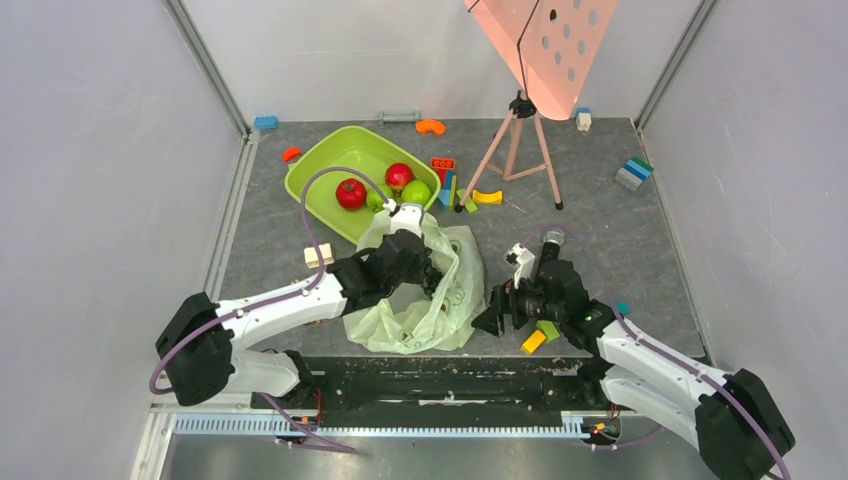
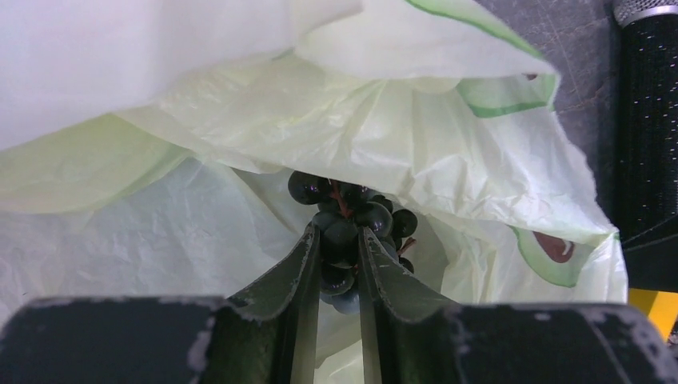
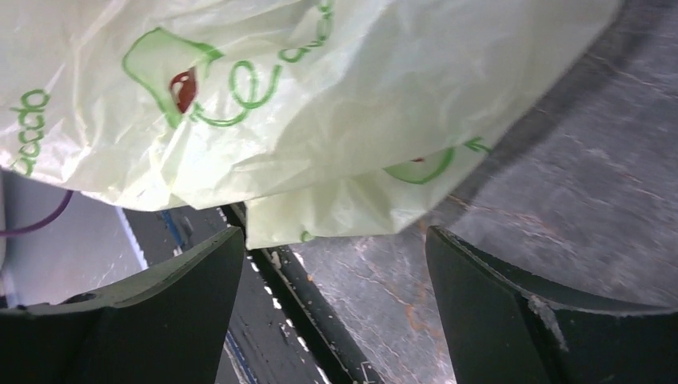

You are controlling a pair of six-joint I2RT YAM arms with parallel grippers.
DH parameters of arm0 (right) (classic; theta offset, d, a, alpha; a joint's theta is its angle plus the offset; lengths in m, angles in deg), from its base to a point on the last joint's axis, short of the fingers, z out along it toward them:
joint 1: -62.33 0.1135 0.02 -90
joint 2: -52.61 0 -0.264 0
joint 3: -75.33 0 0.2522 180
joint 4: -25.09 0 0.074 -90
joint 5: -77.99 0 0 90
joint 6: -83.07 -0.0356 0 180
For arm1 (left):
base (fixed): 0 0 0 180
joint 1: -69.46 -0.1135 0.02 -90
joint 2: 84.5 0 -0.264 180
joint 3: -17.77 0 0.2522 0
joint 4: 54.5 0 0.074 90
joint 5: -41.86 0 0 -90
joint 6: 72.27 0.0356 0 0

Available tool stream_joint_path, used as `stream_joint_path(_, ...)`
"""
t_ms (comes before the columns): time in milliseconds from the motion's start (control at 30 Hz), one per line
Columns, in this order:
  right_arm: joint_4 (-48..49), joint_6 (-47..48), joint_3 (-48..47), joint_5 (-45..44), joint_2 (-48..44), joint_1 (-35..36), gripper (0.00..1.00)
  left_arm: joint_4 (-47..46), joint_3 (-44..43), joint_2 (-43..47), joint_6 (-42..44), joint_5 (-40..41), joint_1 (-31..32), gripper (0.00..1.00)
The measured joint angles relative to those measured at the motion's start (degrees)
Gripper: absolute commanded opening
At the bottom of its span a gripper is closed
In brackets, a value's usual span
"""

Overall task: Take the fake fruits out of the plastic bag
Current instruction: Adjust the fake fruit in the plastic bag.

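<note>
The left gripper sits inside the bag, its two fingers closed on one grape bunch. The bunch's long axis runs in line with the fingers. Its lower grapes are pinched between them, and its wider end, where a reddish stem shows, points straight out past the tips. Crinkled bag film surrounds this gripper above, on both sides and ahead. No other fruit can be seen in the bag. The right gripper stands outside the bag with its two fingers wide apart and nothing between them. The bag's printed side hangs just ahead of and above its tips, and whether it touches them cannot be told. From the top view, the single bag lies crumpled between the two grippers, its length running from the table's near edge toward the tub. The right gripper is just beside the bag's right edge. The tub, beyond the left gripper, holds two red fruits and two green fruits.
</note>
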Motion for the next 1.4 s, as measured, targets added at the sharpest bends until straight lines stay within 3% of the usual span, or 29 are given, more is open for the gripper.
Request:
stream_joint_path(200, 6.47, -1.42, 0.02, -2.45, 6.38, 8.66, 0.95, 0.76, -0.04, -0.98, 0.35, 0.59, 0.0, 0.27)
stream_joint_path(300, 7.52, -2.21, -1.18, -6.78, 11.76, 13.27, 0.89, 0.98, -0.04, -1.27, 0.35, 0.61, 0.0, 0.27)
stream_joint_path(333, 7.37, -2.51, -2.03, -9.05, 13.73, 14.36, 0.82, 1.01, -0.07, -1.27, 0.35, 0.61, 0.0, 0.27)
stream_joint_path(467, 7.3, -4.37, -4.7, -18.73, 18.53, 16.06, 0.16, 1.01, -0.07, -1.27, 0.35, 0.59, 0.0, 0.27)
stream_joint_path(533, 7.21, -5.55, -4.92, -23.41, 19.19, 16.09, 0.0, 1.01, -0.07, -1.27, 0.35, 0.61, 0.0, 0.27)
stream_joint_path(733, 2.21, -7.65, -5.09, -36.0, 17.7, 16.09, 0.0, 1.92, 0.24, -0.96, 0.33, 1.07, -0.5, 0.28)
stream_joint_path(900, -5.38, -7.23, -5.73, -43.74, 12.85, 16.09, 0.0, 2.45, 3.04, 1.66, 0.33, 2.25, -1.77, 0.35)
stream_joint_path(1100, -9.75, -6.75, -5.79, -46.29, 10.27, 16.09, 0.0, 3.1, 5.49, 3.21, 0.31, 2.38, -3.37, 0.42)
stream_joint_path(1167, -10.21, -6.71, -5.79, -46.71, 9.97, 16.09, 0.0, 3.23, 5.55, 3.21, 0.31, 2.34, -3.63, 0.51)
stream_joint_path(1400, -10.73, -6.34, -5.77, -46.86, 9.77, 16.09, 0.0, 3.34, 5.55, 3.21, 0.28, 2.29, -3.87, 0.53)
